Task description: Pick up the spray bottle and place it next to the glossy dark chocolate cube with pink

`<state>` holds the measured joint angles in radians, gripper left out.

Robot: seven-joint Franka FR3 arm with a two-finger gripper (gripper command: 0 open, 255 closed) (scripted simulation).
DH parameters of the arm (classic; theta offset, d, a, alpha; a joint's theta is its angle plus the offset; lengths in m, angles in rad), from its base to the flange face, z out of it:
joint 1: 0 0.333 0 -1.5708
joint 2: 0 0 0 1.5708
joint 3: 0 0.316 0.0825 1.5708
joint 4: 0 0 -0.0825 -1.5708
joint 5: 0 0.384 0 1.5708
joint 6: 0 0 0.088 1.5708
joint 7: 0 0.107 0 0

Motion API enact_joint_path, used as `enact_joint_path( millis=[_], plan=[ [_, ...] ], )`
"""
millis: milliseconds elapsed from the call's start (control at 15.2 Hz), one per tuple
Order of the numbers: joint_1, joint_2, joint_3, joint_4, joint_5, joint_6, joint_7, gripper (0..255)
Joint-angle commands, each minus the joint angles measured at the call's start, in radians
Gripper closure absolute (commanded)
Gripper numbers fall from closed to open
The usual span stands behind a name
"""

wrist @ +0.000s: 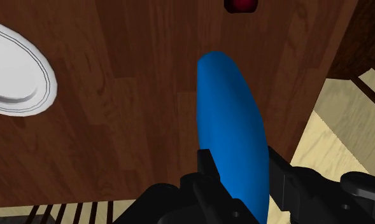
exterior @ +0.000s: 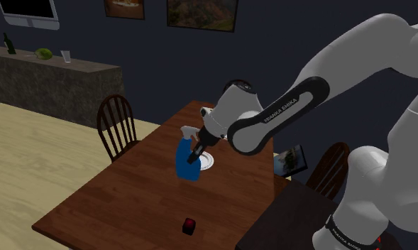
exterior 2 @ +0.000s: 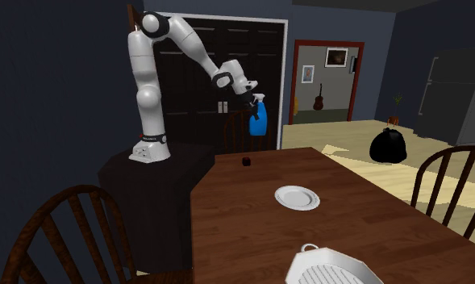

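Observation:
My gripper (exterior: 194,158) is shut on a blue spray bottle (exterior: 184,162) with a pale trigger head, near its neck, and holds it in the air above the brown wooden table (exterior: 129,192). In the second exterior view the bottle (exterior 2: 258,121) hangs from the gripper (exterior 2: 252,103) well above the table's far end. Through the wrist view the black fingers (wrist: 208,167) clasp the bottle (wrist: 230,121) on both sides. The small dark cube with a pink top (exterior: 189,226) sits on the table near the stand; it also appears as the cube (exterior 2: 246,162) and beyond the bottle's base as the cube (wrist: 241,5).
A white plate (exterior 2: 297,197) lies mid-table, partly behind the bottle in the shoulder view. A white ridged dish (exterior 2: 328,266) sits at the near end in the second exterior view. Wooden chairs (exterior: 117,121) (exterior: 331,170) flank the table. A framed picture (exterior: 292,160) stands by the arm.

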<state>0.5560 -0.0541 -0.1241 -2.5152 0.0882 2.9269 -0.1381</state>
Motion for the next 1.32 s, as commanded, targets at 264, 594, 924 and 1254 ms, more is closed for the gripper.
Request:
enact_joint_path(
  millis=[264,594,924,1254],
  plan=[
    [0.011,0.073,0.003,-0.014,0.072,0.087,-0.057,255],
    [-0.002,0.141,0.036,-0.016,0.182,0.156,-0.147,255],
    [-0.073,0.212,0.132,-0.008,0.307,0.223,-0.254,255],
    [-0.183,0.289,0.257,0.005,0.373,0.293,-0.322,255]
  ],
)
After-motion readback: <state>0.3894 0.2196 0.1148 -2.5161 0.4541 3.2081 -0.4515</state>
